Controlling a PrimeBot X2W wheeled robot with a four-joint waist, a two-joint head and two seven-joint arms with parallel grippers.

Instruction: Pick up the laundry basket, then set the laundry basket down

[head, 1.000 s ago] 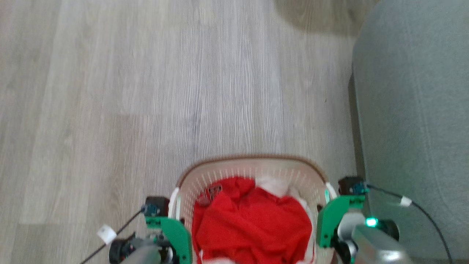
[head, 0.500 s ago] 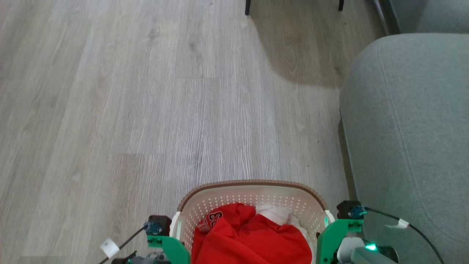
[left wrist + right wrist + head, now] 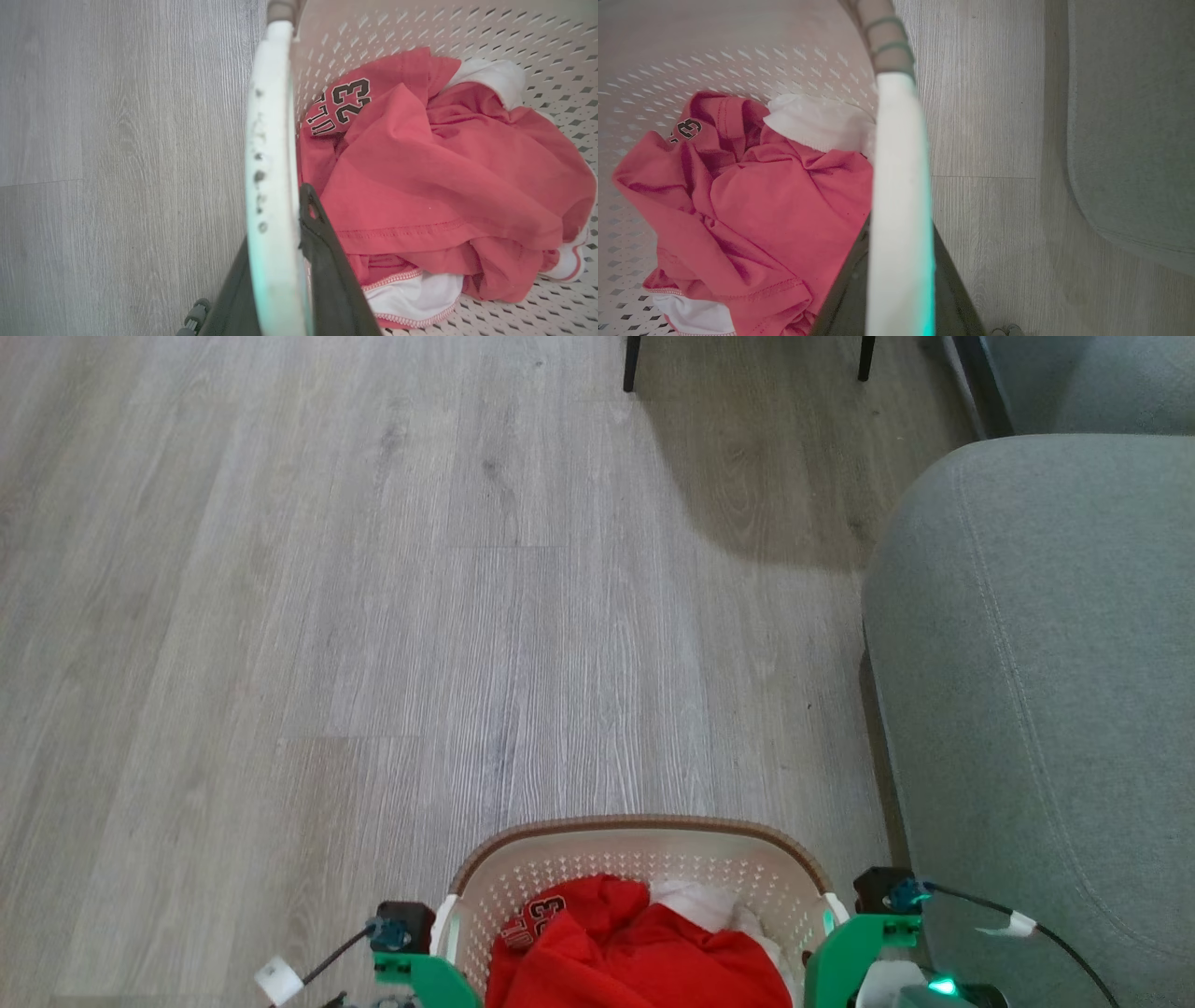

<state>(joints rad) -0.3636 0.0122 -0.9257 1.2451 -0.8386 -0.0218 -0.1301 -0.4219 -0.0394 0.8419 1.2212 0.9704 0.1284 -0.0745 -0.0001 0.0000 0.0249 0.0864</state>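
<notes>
The laundry basket sits at the bottom middle of my head view, between both arms, with a red shirt and a white cloth heaped inside. My left gripper is pinched on its white left handle, one dark finger on each side. My right gripper is pinched the same way on the right handle. I cannot tell whether the basket's base touches the grey wood floor. A grey sofa stands just to its right.
</notes>
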